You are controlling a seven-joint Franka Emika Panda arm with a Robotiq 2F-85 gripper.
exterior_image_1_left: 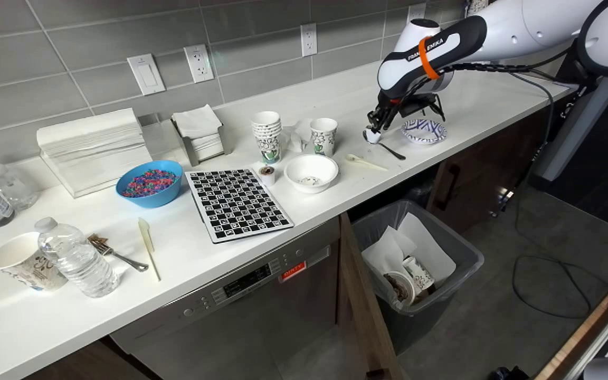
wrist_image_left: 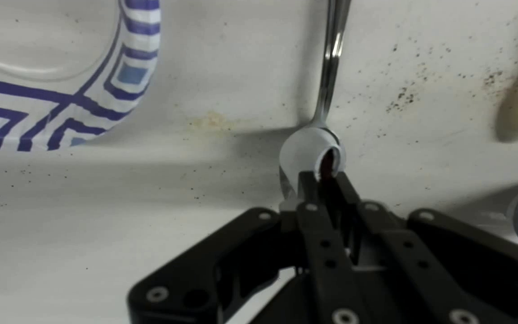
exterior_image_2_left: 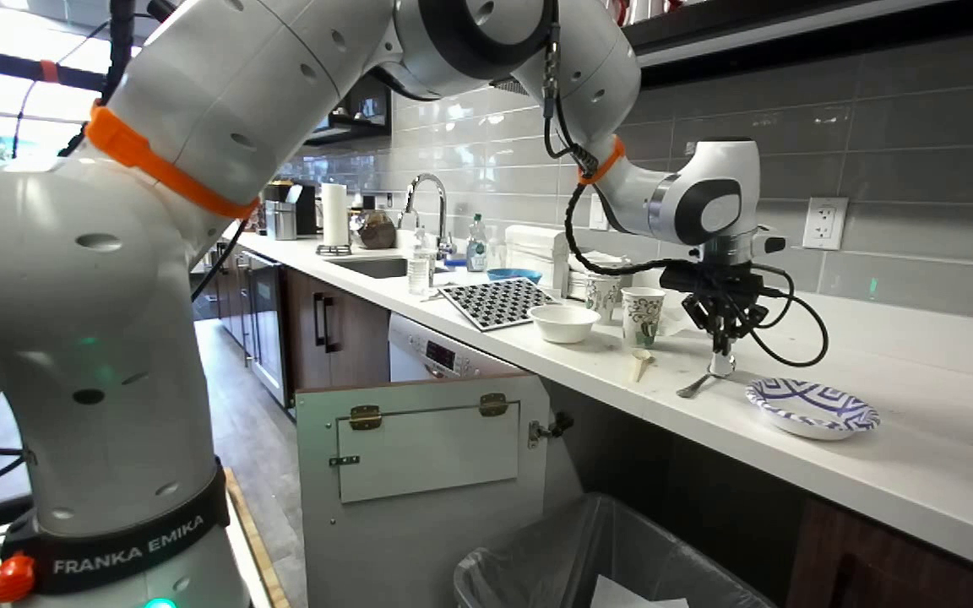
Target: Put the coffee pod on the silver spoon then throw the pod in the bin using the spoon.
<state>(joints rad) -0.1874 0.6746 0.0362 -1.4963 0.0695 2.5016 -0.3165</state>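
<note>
Wrist view: a white, cup-shaped coffee pod (wrist_image_left: 300, 153) is clamped by black fingers (wrist_image_left: 307, 188) over the bowl of a slim silver metal spoon (wrist_image_left: 329, 63), whose handle is pointed toward twelve o'clock. In an exterior view, a dark grey, plastic-lined rectangular bin (exterior_image_1_left: 415, 324) is seen at about five o'clock from the pod.

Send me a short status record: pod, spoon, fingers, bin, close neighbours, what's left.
coffee pod: over the bowl of the silver spoon; whether its weight rests there, I can't tell
silver spoon: on the counter, handle toward the front edge
fingers: closed on the pod from above
bin: below the counter edge, holding paper and a printed cup
close neighbours: blue-and-white bowl and pale spoon, on opposite sides of the silver spoon
not yet done: pod into the bin
</note>
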